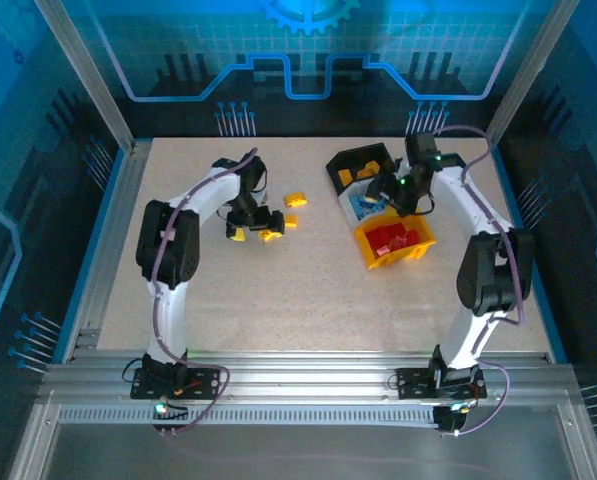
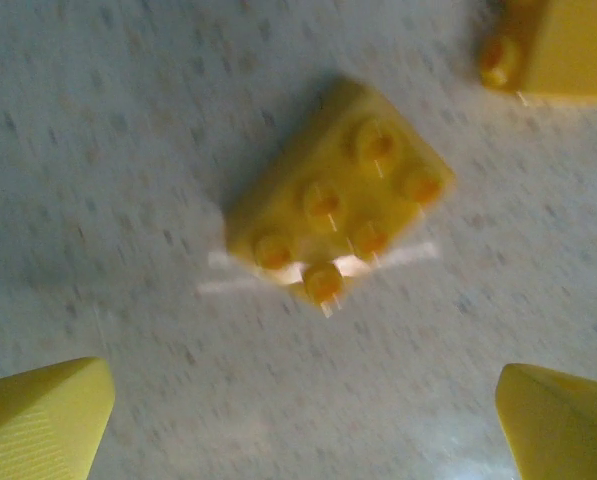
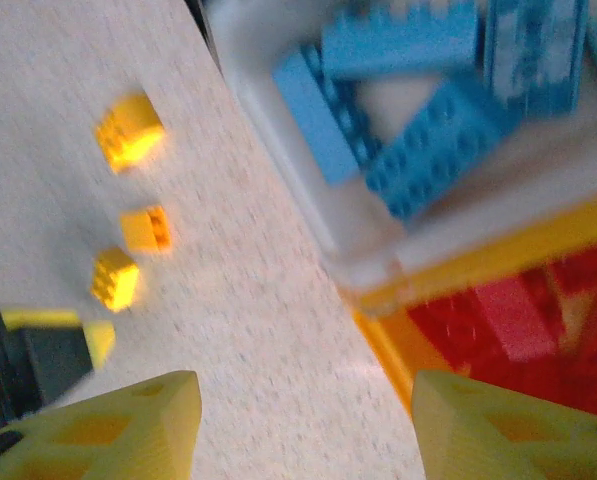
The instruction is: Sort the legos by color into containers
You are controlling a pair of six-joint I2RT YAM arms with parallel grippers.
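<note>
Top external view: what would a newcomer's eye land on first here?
The bright yellow bin of red bricks sits right of centre, with blue bricks piled in the translucent white bin just behind it. On the left, loose yellow bricks lie scattered on the table, and the left end effector hangs open over one yellow brick.

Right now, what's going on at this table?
Brick sorting is partway done. The left gripper hangs open above a loose yellow brick on the table, with other yellow ones nearby. The right gripper, open and empty, hovers where the white bin of blue bricks meets the yellow bin of red bricks. The black bin holds yellow pieces.
</note>
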